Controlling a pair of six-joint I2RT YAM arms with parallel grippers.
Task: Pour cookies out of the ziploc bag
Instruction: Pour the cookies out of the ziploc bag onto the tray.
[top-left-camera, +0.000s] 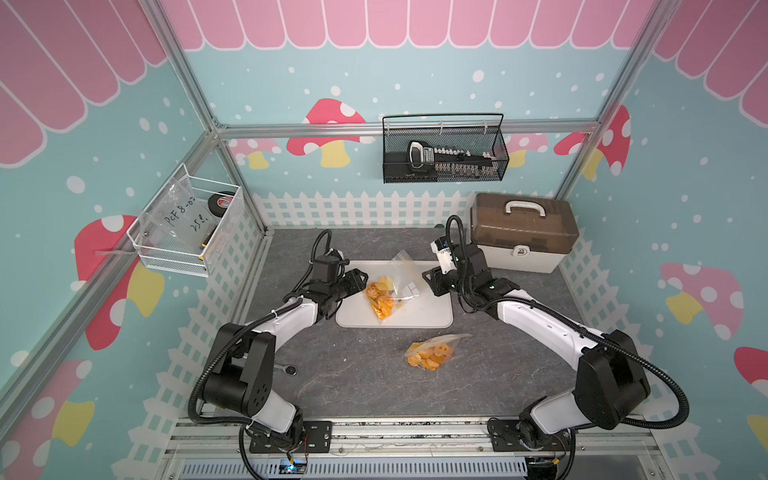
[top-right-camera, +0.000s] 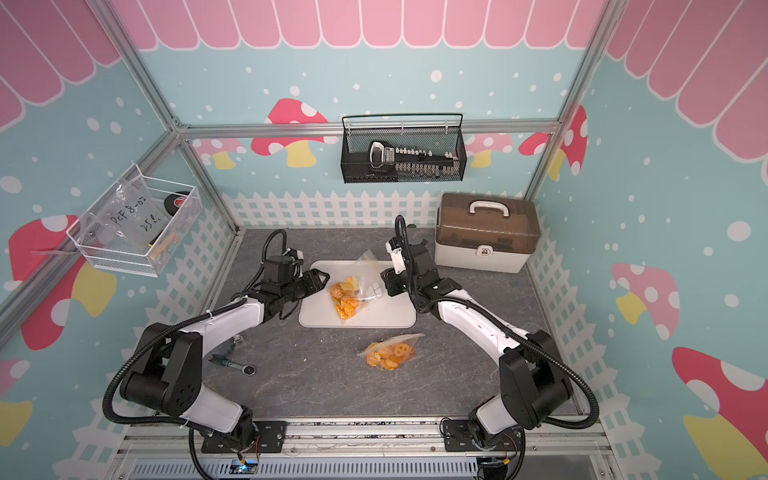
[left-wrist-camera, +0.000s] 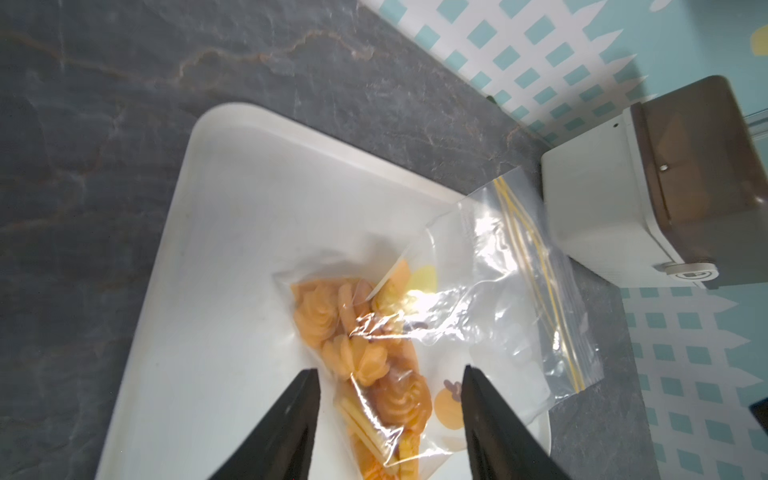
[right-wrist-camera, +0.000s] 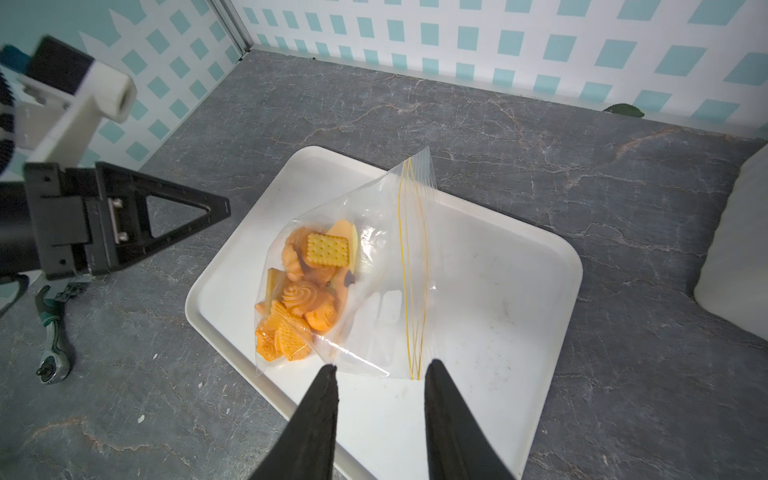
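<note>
Over the tray (right-wrist-camera: 498, 291), left pincer (left-wrist-camera: 388, 370) and right pincer (right-wrist-camera: 380, 363) gape; wrist views alone show swirled cookies (right-wrist-camera: 305, 295).

Cookies (right-wrist-camera: 299, 299) orange, yellow; ziploc bag (right-wrist-camera: 386, 332) clear, yellow seal lines; tray (right-wrist-camera: 498, 270) white; table (right-wrist-camera: 415, 104) grey, marble-veined.

My ziploc bag (right-wrist-camera: 374, 266) is thin clear plastic, glossy and crinkled, and it throws white glare. The cookies (right-wrist-camera: 299, 299) inside look matt and dry, some ridged, one square piece dotted with holes. The tray (right-wrist-camera: 498, 270) is smooth white plastic with a dull sheen and faint scuffs. The counter (right-wrist-camera: 540, 166) is matt grey with stone-like veins. My jaws are matt black, plastic by the look. The box (left-wrist-camera: 602, 208) has a smooth cream body and a translucent brown lid.
</note>
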